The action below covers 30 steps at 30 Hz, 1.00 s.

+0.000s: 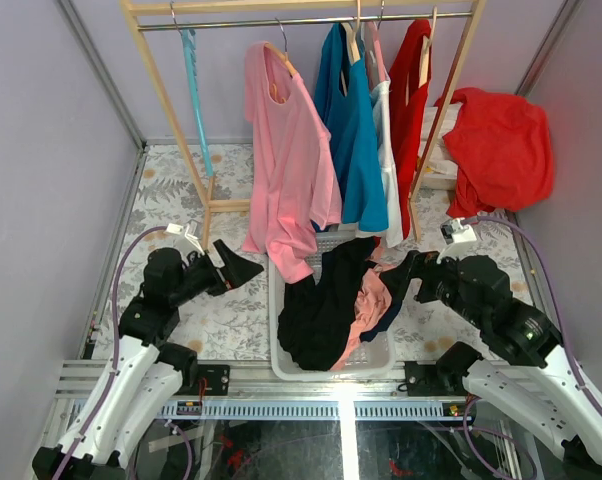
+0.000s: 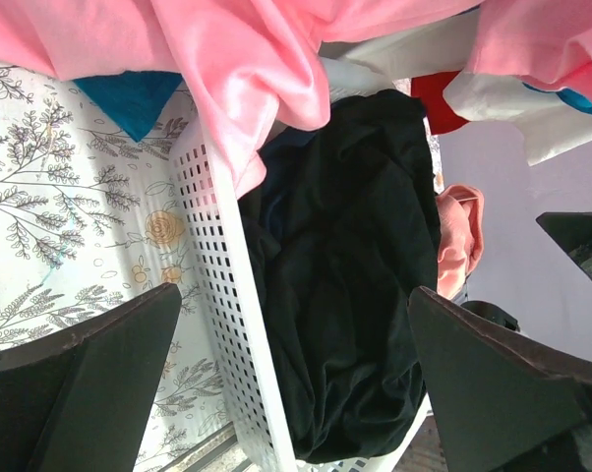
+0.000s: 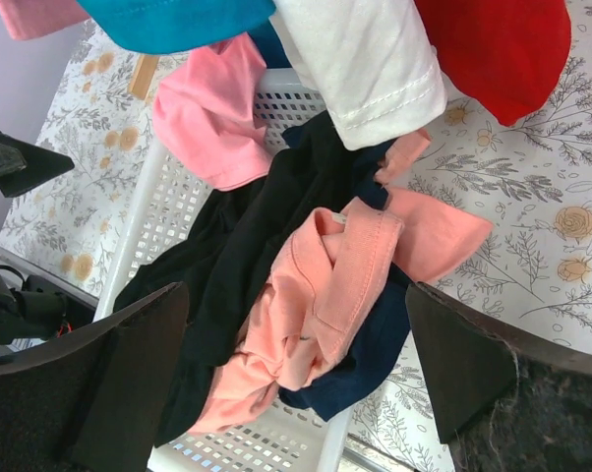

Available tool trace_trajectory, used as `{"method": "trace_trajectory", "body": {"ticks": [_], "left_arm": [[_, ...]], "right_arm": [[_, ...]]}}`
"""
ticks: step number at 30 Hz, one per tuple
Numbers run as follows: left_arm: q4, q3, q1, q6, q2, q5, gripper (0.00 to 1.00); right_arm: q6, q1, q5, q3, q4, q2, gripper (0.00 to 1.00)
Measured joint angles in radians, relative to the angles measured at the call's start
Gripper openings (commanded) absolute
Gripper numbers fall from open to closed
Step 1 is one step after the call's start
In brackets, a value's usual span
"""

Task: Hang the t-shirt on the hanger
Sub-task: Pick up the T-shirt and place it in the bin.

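Left gripper and right gripper hang released, empty, and a grasp on the t-shirt could drag up the peach garment tangled over it.

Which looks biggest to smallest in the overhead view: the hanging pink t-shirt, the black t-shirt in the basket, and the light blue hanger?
1. hanging pink t-shirt, spread out full length
2. black t-shirt, crumpled and partly covered, so only its visible part counts
3. light blue hanger, seen as a thin strip
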Motion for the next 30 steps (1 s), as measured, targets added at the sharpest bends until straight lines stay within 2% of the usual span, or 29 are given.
{"method": "trace_trajectory", "body": {"ticks": [13,23,30], "left_arm": [[0.000,0.000,0.000,0.000,-0.005,0.000,1.00],[0.000,0.000,0.000,0.000,-0.004,0.001,1.00],[0.000,0.000,0.000,0.001,0.011,0.021,1.00]], "right_arm": [[-0.013,0.000,-0.027,-0.022,0.024,-0.018,0.99],[-0.025,0.000,-0.049,-0.020,0.038,0.029,0.99],[-0.024,0.000,-0.058,0.052,0.037,0.054,0.99]]}}
